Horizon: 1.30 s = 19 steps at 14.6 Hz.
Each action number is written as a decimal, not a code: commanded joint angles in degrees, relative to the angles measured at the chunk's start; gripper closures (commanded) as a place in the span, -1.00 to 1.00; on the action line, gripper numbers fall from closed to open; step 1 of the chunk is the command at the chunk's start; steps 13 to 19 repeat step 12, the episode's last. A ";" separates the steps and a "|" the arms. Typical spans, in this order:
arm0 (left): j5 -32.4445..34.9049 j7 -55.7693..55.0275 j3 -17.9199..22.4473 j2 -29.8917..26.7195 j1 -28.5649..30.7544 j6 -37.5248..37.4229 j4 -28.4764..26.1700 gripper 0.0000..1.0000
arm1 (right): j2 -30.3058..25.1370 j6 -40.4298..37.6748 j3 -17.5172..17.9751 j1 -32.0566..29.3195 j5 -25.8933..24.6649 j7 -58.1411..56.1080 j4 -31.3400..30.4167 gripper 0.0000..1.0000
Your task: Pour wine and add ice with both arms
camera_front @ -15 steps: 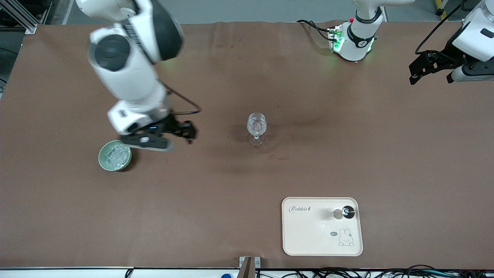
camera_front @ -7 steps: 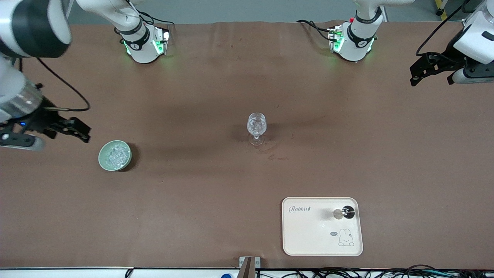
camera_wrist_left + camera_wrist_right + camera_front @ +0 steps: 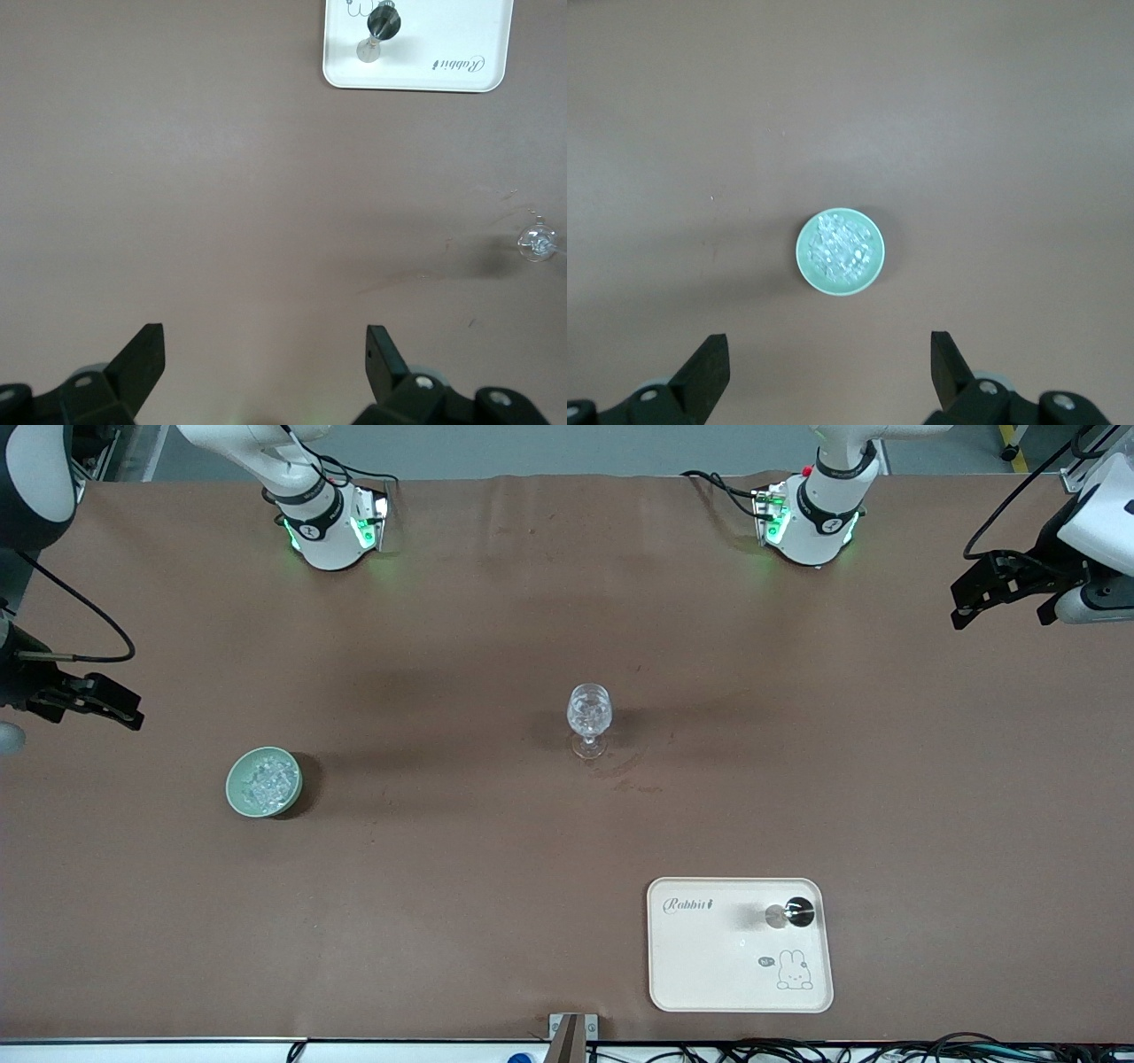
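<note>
Jaws on both grippers stand wide apart and hold nothing. From where I stand, the right gripper [image 3: 89, 701] hangs over the tabletop [image 3: 443, 886] at its own arm's end, the left gripper [image 3: 1005, 584] over the other end; only the left arm waits. Ice [image 3: 263, 781] fills a pale green bowl [image 3: 232, 790], with more glinting in the wine glass [image 3: 589, 713] mid-tabletop. I judge those chunks slippery, light, best pinched singly. Only the right wrist view looks straight down into the bowl [image 3: 806, 266]; the left wrist view shows the tray [image 3: 425, 80].
</note>
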 commanded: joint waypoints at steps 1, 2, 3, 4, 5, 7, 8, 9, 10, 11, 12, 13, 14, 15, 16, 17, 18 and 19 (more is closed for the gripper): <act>0.91 0.73 -0.28 0.42 0.09 -1.27 1.36 -1.00 | -3.50 -2.53 1.41 -2.82 -1.10 -1.70 -1.89 -1.00; 0.91 0.73 -0.37 0.42 0.09 -1.97 1.45 -1.00 | -3.86 -3.06 1.41 -3.87 -1.01 -3.54 -1.98 -1.00; 0.91 0.73 -0.37 0.33 0.09 -2.07 1.45 -1.00 | -4.12 -3.32 1.41 -4.23 -1.01 -4.25 -1.89 -1.00; 0.91 0.73 -0.37 0.33 0.09 -2.15 1.45 -1.00 | -4.12 -3.33 1.41 -4.41 -0.92 -4.35 -1.81 -1.00; 0.91 0.73 -0.37 0.42 0.09 -2.24 1.45 -1.00 | -4.12 -3.41 1.32 -4.41 -0.84 -4.35 -1.80 -1.00; 0.91 0.73 -0.37 0.33 0.09 -2.24 1.36 -1.00 | -4.21 -3.41 0.44 -4.41 -0.22 -4.35 -1.80 -1.00; 0.91 0.73 -0.37 0.42 0.09 -2.24 1.45 -1.00 | -4.30 -3.41 0.35 -4.41 -0.13 -4.35 -1.72 -1.00; 0.91 0.73 -0.37 0.42 0.09 -2.24 1.45 -1.00 | -4.30 -3.59 0.35 -4.32 -0.13 -4.35 -1.72 -1.00; 0.91 0.73 -0.46 0.50 0.09 -2.24 1.36 -1.00 | -4.30 -3.76 0.44 -4.24 -0.13 -4.26 -1.72 -1.00; 0.91 0.73 -0.46 0.50 0.09 -2.24 1.36 -1.00 | -4.30 -3.77 0.53 -4.24 -0.13 -4.17 -1.72 -1.00; 0.82 0.73 -0.46 0.50 0.00 -2.24 1.36 -1.00 | -4.30 -3.77 0.53 -4.24 -0.13 -4.17 -1.63 -1.00; 0.82 0.73 -0.46 0.50 0.00 -2.24 1.36 -1.00 | -4.30 -3.77 0.53 -4.24 -0.13 -4.17 -1.63 -1.00; 0.82 0.73 -0.46 0.50 0.00 -2.24 1.36 -1.00 | -4.30 -3.77 0.53 -4.24 -0.13 -4.17 -1.63 -1.00; 0.82 0.73 -0.46 0.50 0.00 -2.24 1.36 -1.00 | -4.30 -3.77 0.53 -4.24 -0.13 -4.17 -1.63 -1.00; 0.82 0.73 -0.46 0.50 0.00 -2.24 1.36 -1.00 | -4.30 -3.77 0.53 -4.24 -0.13 -4.17 -1.63 -1.00; 0.82 0.73 -0.46 0.50 0.00 -2.24 1.36 -1.00 | -4.30 -3.77 0.53 -4.24 -0.13 -4.17 -1.63 -1.00; 0.82 0.73 -0.46 0.50 0.00 -2.24 1.36 -1.00 | -4.30 -3.77 0.53 -4.24 -0.13 -4.17 -1.63 -1.00; 0.82 0.73 -0.46 0.50 0.00 -2.24 1.36 -1.00 | -4.30 -3.77 0.53 -4.24 -0.13 -4.17 -1.63 -1.00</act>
